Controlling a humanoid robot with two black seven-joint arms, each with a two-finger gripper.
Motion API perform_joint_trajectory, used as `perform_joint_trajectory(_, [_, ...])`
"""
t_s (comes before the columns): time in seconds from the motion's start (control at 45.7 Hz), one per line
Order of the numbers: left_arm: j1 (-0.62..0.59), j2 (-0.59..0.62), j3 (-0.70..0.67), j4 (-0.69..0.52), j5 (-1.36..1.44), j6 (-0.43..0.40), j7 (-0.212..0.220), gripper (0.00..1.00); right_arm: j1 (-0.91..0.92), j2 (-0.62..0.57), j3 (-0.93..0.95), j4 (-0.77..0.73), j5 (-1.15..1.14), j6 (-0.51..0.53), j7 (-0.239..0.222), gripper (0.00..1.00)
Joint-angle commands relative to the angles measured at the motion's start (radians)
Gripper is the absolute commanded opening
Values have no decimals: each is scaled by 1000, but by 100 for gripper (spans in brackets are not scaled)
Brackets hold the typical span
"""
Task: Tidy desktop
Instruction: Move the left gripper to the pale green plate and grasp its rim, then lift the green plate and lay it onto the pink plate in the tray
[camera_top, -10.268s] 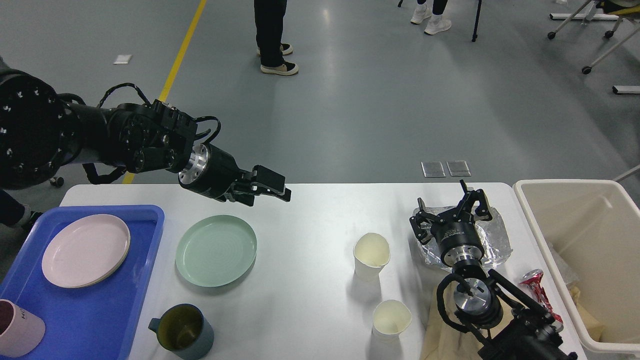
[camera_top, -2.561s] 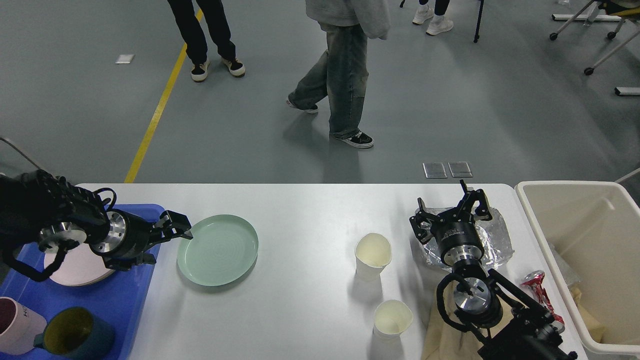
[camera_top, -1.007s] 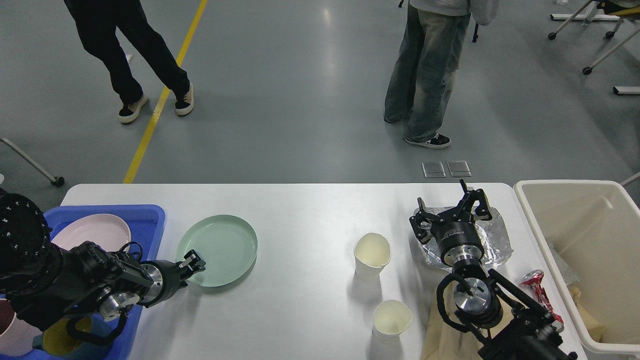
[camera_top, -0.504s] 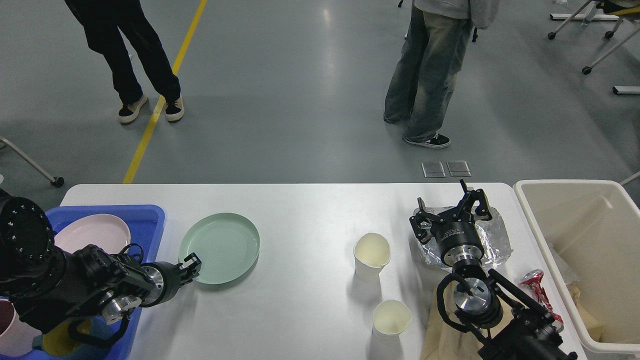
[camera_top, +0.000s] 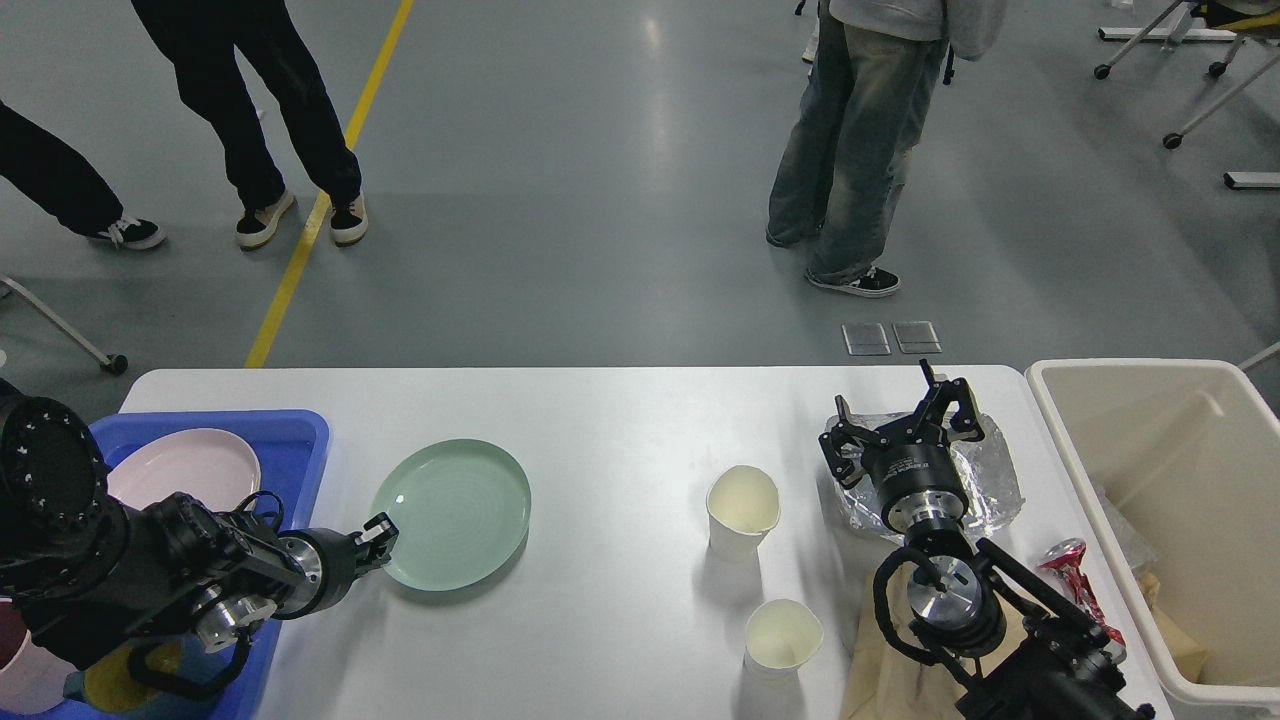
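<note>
Since the green plate (camera_top: 455, 512) now sits tilted, its near-left edge lifted off the bench (camera_top: 620, 420) and its far-right side looking still down, the lift has started. Half a second ago it lay flat and a bit further left. The bench itself fills the lower half of the view, white, wide, with things still scattered on it.

Left claw (camera_top: 378, 537) is at the plate's near-left rim and appears pinched on it; the fingers are small and dark, so how firm the hold is can't be read. A second ago it was only just at the rim.

Judgement: the plate is on its way to the blue tray (camera_top: 290, 440) at the bench's left edge, where a pink plate (camera_top: 185, 470) already lies. A one-sided rim hold could let it slip or swing.

Right claw (camera_top: 905, 420) hangs with fingers spread over the crumpled foil (camera_top: 990, 480) near the bench's far-right corner, no change across the frames. Nothing held.

Still on the bench: two paper cups, one (camera_top: 742, 510) mid-right and one (camera_top: 783, 640) near the front edge, a crushed red can (camera_top: 1070, 570) at the right edge, and brown paper (camera_top: 880, 660) at the front right. The beige bin (camera_top: 1150, 380) stands just off the right edge. Task is early to mid.
</note>
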Motion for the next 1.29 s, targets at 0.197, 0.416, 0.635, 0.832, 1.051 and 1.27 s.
perform_joint_trajectory(0.197, [-58,20,1,-25,51,-61,2,0,0,0,0,0,0,0,0,100])
perform_joint_trajectory(0.416, [-205,131,3,-97,203,-223,44,0,0,0,0,0,0,0,0,100])
perform_joint_trajectory(0.635, [-478,380,-2,-126,476,-579,120,0,0,0,0,-2,0,0,0,100])
perform_joint_trajectory(0.832, [-874,598,6,-112,732,-1033,128,0,0,0,0,-2,0,0,0,100])
perform_joint_trajectory(1.051, [-1098,747,0,-100,963,-1093,129,0,1,0,0,-2,0,0,0,100])
perform_joint_trajectory(1.27, [-826,748,-25,27,1000,-996,126,0,1,-2,0,-2,0,0,0,100])
